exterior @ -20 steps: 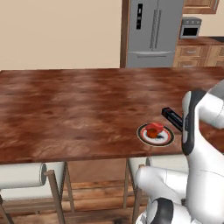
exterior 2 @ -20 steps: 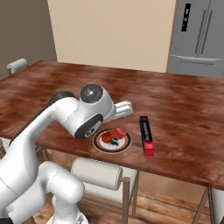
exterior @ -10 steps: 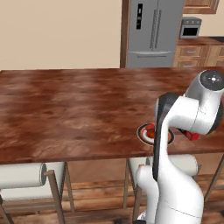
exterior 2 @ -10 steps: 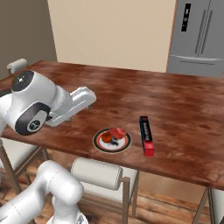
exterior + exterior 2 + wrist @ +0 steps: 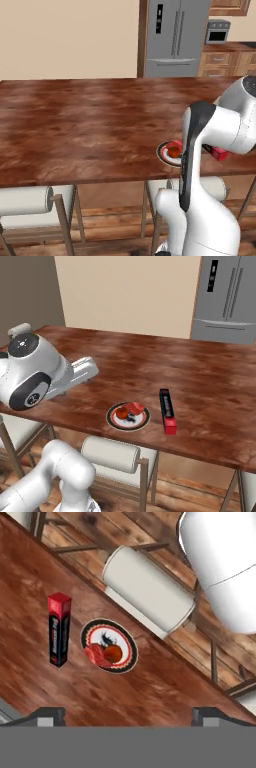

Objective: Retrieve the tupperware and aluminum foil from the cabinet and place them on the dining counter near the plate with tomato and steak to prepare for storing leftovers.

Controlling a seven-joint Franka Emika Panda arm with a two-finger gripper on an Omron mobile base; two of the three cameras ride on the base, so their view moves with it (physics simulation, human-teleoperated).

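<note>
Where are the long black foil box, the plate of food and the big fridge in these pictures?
aluminum foil [image 5: 167, 410]: right base view, middle of the carton's black top.
plate [image 5: 113, 418]: right base view, bare left rim.
fridge [image 5: 176, 37]: left base view, between its steel doors.

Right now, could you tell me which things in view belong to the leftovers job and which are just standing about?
Part of the job:
aluminum foil, lying beside the plate
plate with tomato and steak
dining counter

Just standing about:
fridge
oven
stools under the counter's edge
</note>
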